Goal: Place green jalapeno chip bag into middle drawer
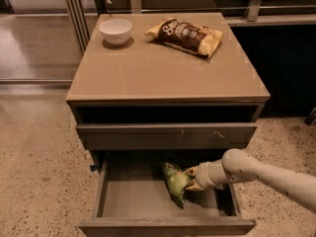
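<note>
The green jalapeno chip bag (175, 182) hangs tilted inside the open middle drawer (148, 201), near its centre-right, with its lower end close to the drawer floor. My gripper (189, 178) reaches in from the right on a pale arm (261, 174) and is shut on the right edge of the bag. The drawer is pulled well out, and its plain front panel (168, 227) is at the bottom of the view.
Above the open drawer is a closed drawer front with pale scratch marks (168, 135). On the cabinet top (163, 70) stand a white bowl (115, 31) and a dark-brown-and-yellow chip bag (187, 35). Speckled floor lies on both sides.
</note>
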`<state>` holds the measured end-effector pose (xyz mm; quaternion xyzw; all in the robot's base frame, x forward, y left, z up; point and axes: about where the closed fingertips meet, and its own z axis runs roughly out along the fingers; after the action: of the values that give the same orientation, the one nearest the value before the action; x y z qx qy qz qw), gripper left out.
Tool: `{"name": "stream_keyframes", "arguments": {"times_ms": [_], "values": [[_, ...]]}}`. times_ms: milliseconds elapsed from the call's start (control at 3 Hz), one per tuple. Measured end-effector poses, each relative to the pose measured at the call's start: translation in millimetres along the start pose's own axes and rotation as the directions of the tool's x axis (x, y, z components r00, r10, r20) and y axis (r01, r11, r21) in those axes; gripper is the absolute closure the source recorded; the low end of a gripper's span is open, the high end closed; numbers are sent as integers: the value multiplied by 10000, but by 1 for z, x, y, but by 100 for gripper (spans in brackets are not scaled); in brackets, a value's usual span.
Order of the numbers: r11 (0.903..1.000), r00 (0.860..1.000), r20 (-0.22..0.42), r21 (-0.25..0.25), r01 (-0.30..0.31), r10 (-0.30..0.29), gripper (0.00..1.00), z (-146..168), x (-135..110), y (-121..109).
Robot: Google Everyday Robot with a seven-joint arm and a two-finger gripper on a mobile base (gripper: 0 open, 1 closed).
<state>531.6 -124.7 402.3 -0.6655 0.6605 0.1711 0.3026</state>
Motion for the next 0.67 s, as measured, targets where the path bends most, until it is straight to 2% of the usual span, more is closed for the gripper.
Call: {"name": "stream_keyframes", "arguments": {"times_ms": [333,667], "values": [[10000,10000,19,27,-21,21,81,1,1,-2],[10000,10000,20,26,-21,21,58,1,1,-2]]}}
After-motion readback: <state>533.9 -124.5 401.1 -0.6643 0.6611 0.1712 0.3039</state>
